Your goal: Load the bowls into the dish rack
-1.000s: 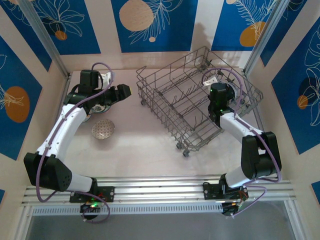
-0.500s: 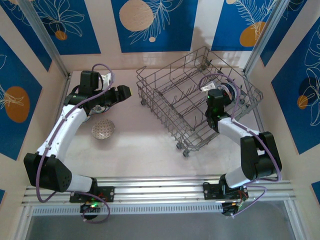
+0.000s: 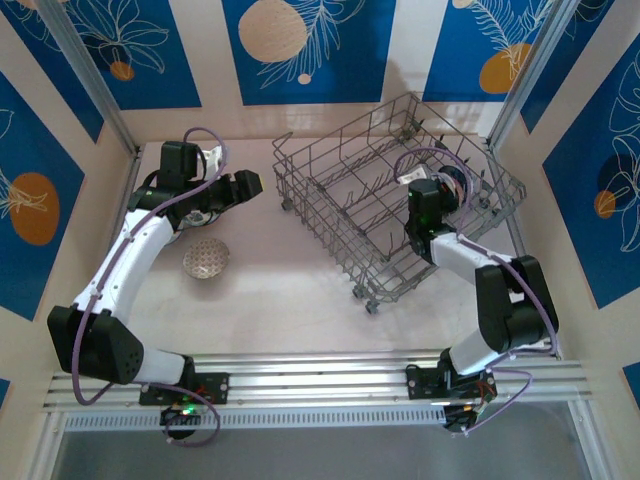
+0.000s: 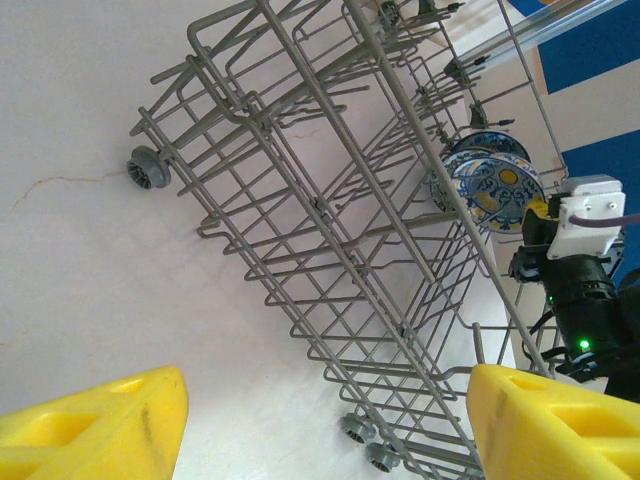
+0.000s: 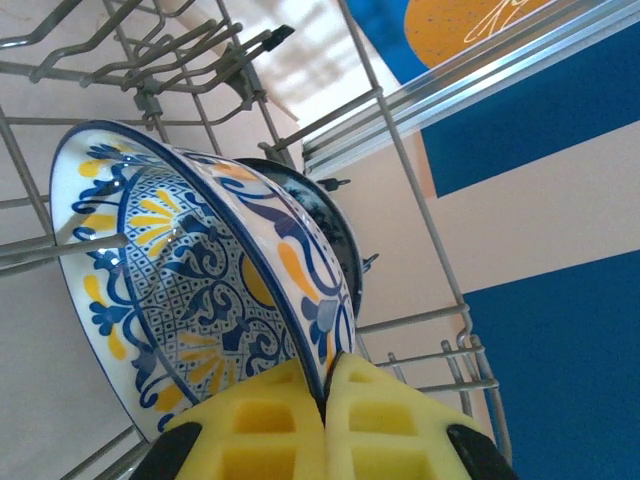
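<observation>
Pinching the rim of a blue-and-yellow bowl (image 5: 190,290) with the clenched right tool (image 5: 325,400), standing it on edge among the tines at the dish rack's (image 3: 350,200) right side. Hovering the left tool (image 3: 250,186), fingers spread wide, over the table (image 3: 280,280) beside the rack.

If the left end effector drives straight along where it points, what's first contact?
Likely the dish rack: its wire wall lies dead ahead of the open left end effector; depth unclear.
</observation>
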`<state>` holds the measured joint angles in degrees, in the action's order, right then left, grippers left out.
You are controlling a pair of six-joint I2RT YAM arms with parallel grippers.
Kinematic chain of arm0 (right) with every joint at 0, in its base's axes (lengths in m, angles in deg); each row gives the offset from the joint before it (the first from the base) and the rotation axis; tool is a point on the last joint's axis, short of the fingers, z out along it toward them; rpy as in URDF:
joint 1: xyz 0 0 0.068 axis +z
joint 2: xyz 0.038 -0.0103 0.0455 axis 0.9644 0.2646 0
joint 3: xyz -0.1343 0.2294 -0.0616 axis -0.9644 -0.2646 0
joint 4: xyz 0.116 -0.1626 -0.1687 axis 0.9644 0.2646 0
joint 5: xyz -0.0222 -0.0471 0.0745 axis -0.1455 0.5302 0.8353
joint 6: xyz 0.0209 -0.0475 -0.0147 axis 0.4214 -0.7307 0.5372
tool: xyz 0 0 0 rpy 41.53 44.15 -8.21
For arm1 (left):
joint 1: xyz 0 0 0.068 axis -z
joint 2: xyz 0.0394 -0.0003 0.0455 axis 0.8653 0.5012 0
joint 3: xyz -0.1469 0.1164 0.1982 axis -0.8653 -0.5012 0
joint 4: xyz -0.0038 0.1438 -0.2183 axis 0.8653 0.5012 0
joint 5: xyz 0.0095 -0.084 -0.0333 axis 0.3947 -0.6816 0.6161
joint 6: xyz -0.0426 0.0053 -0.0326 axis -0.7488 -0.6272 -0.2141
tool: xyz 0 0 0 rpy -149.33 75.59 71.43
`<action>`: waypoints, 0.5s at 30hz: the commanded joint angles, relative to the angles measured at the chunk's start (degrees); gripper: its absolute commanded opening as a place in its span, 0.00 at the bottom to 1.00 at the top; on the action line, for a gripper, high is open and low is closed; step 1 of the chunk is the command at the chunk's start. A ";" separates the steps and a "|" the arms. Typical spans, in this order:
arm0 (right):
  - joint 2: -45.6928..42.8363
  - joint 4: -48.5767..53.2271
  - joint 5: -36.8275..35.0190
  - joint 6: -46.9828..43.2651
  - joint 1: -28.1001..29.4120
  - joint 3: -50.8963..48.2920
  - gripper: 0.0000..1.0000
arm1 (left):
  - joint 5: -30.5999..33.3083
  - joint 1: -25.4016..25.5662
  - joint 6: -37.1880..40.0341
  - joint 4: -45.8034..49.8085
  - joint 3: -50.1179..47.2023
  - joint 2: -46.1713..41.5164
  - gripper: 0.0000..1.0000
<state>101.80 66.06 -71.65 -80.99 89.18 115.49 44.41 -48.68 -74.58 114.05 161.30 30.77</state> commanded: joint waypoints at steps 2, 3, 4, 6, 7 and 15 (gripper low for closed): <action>1.48 1.19 -0.33 1.75 1.38 2.00 0.06 | -1.31 -0.48 -0.49 -0.83 -0.57 -1.10 0.74; 1.72 1.46 -0.77 1.79 1.34 2.44 0.07 | -1.29 -0.44 -0.48 -0.78 -0.57 -1.07 0.74; 2.06 1.43 -1.22 1.78 1.28 2.64 0.09 | -1.29 -0.48 -0.48 -0.82 -0.49 -0.97 0.74; 2.77 1.42 -1.79 1.99 0.89 3.30 0.11 | -1.45 -0.52 -0.57 -0.76 -0.42 -0.82 0.74; 3.22 1.95 -1.97 2.28 0.69 3.74 0.13 | -1.38 -0.49 -0.66 -0.83 -0.40 -0.86 0.74; 6.74 3.14 -2.12 2.85 -0.36 6.95 0.17 | -0.35 -0.44 -0.94 0.09 -0.58 -1.02 0.74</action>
<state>107.75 70.85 -72.35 -79.66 89.18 119.42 44.25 -48.68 -75.02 114.07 161.26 30.77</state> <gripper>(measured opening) 0.168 0.740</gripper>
